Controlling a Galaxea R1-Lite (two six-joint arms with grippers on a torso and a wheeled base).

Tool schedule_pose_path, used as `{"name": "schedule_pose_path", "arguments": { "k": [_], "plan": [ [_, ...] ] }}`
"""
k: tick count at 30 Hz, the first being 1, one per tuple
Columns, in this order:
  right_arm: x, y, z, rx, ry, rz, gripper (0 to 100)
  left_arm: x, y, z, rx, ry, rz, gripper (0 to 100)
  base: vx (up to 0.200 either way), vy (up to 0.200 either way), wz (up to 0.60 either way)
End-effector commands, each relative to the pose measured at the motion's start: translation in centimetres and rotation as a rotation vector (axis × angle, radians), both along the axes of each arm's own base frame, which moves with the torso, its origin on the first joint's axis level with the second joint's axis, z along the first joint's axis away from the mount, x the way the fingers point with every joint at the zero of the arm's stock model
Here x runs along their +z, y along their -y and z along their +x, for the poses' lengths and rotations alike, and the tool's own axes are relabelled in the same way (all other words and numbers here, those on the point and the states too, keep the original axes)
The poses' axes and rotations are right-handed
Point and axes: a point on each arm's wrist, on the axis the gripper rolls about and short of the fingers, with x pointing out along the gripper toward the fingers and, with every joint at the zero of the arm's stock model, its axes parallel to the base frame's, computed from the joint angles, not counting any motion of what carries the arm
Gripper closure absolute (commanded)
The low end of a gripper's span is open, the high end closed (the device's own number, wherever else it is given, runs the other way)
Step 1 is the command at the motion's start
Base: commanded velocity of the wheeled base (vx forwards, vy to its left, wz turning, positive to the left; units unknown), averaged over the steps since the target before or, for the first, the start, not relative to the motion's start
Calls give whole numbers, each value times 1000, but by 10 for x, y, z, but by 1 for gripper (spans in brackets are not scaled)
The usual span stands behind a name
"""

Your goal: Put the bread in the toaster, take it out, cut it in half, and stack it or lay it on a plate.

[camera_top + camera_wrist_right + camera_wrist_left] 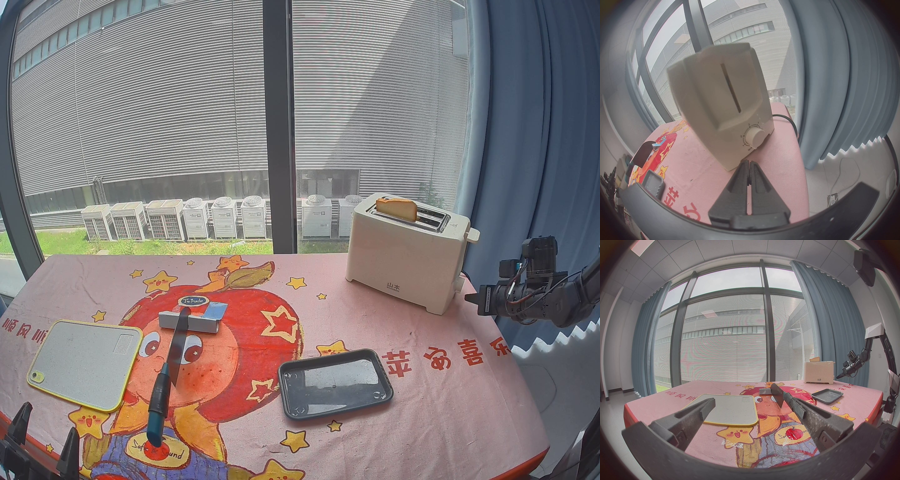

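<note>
A slice of bread [396, 208] stands out of the front slot of the cream toaster [406, 259] at the table's back right. My right gripper [470, 298] is shut and empty, hanging level just off the toaster's lever end; in the right wrist view its fingertips [749, 164] sit close under the round knob [754, 137] and the lever slot [731, 88]. My left gripper [748, 400] is open and empty at the table's front left corner [44, 440]. The black plate [334, 382] lies empty in the front middle.
A grey cutting board [84, 362] with a yellow rim lies at the front left. Beside it a blue-handled knife [164, 381] leans with its blade on a small holder [192, 320]. A blue curtain [537, 156] hangs right of the table; the window is behind.
</note>
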Motion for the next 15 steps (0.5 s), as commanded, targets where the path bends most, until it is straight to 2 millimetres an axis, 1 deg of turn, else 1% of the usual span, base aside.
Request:
{"name": "schedule_pose_path", "arguments": {
  "k": [1, 6, 15],
  "plan": [
    [-14, 2, 9, -11, -37, 1, 100, -5, 0, 0, 0, -1, 0, 0, 0, 0, 0],
    [-19, 4, 13, -29, -46, -9, 100, -5, 0, 0, -2, -1, 0, 0, 0, 0, 0],
    [-17, 3, 22, -59, -38, 18, 100, -5, 0, 0, 1, -1, 0, 0, 0, 0, 0]
  ]
}}
